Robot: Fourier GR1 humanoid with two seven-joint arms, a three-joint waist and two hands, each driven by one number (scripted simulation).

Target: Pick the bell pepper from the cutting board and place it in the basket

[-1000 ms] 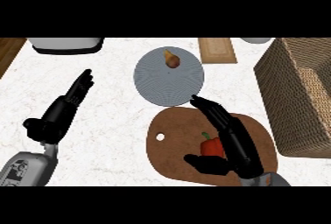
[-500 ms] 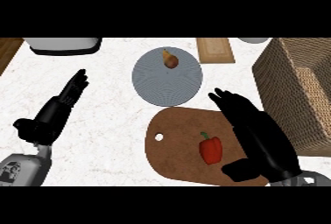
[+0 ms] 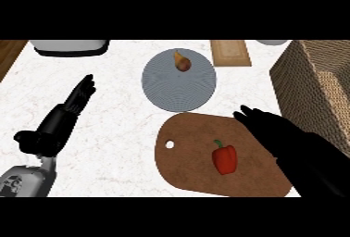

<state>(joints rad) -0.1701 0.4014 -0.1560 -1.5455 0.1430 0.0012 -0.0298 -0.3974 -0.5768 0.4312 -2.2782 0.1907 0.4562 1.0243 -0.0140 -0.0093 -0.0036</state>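
Note:
A red bell pepper point(image 3: 225, 158) with a green stem lies on the brown cutting board point(image 3: 191, 152), fully in sight. My right hand point(image 3: 287, 143) is open just to the pepper's right, fingers stretched toward the far side of the board, not touching the pepper. The woven basket point(image 3: 314, 88) stands along the right edge, beyond that hand. My left hand point(image 3: 65, 115) rests open at the left of the counter, fingers pointing away.
A grey plate point(image 3: 179, 88) holding a small brownish fruit point(image 3: 182, 62) sits behind the board. A small wooden board point(image 3: 229, 52) lies at the back, a white appliance point(image 3: 71, 46) at the back left, a pale dish point(image 3: 273, 42) at the back right.
My right hand has moved rightward off the pepper, which now lies uncovered on the board. The left hand has shifted only slightly.

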